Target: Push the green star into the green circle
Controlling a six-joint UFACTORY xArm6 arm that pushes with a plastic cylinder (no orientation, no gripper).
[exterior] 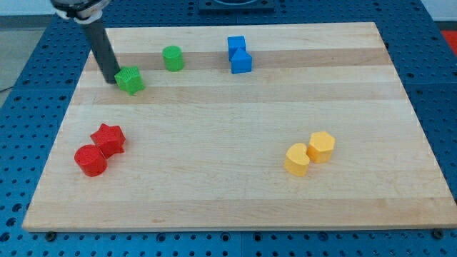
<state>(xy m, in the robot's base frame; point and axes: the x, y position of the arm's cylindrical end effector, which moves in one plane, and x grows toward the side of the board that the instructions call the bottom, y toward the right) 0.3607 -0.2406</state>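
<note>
Pale wooden planks make up the surface, which sits on a blue perforated bench. My tip rests at the surface's ten o'clock region, touching or all but touching the green star on the star's nine o'clock side. The green circle stands near the star, at roughly its two o'clock. That placement makes sense: with the rod behind the star, away from the circle, a push toward the view's right drives the star toward its mate. I judge the line slightly off, though, since the circle lies a little toward the view's top as well; the contact would suit better nearer the star's eight o'clock.

No fingers exist on this rod, so nothing is clenched or released; it only pushes.

Well apart are the others: two blue blocks touching at twelve o'clock, a red star against a red cylinder at eight o'clock, and two yellow blocks side by side at four o'clock.
</note>
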